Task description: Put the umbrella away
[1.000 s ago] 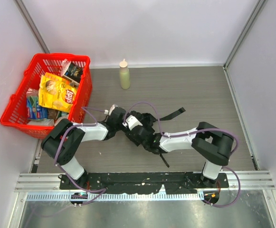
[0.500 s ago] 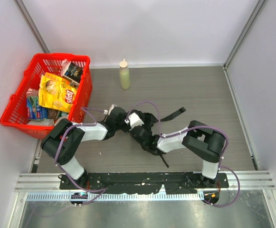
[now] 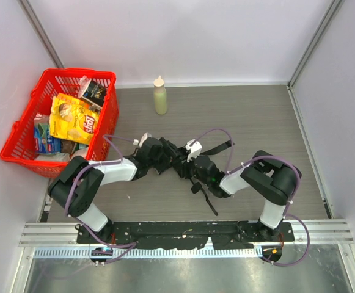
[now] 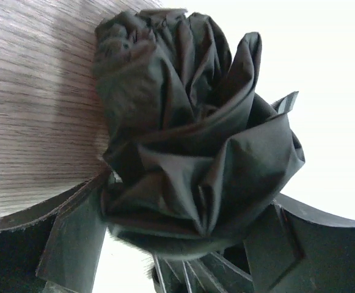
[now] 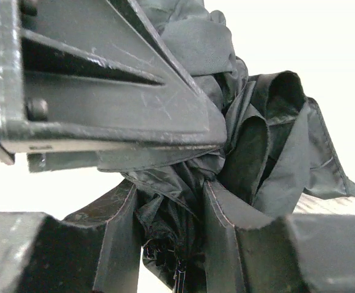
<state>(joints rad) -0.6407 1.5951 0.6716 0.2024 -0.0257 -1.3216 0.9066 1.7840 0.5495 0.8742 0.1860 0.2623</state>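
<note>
Where fabric bunches, umbrella (image 4: 195, 140) shaft hidden; left pincer (image 4: 183, 207) spread; right pincer (image 5: 171, 213) pinching umbrella folds.

Grey wood-grain table (image 3: 256, 116), white walls (image 3: 183, 36)

Umbrella (image 4: 189, 152) on table (image 3: 256, 116), basket (image 3: 18, 146) left, bottle (image 3: 160, 97) behind

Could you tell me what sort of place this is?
Probably a lab robot test cell: bare white panel walls, two arms bolted to a rail, and staged props, a red basket and a bottle.
</note>
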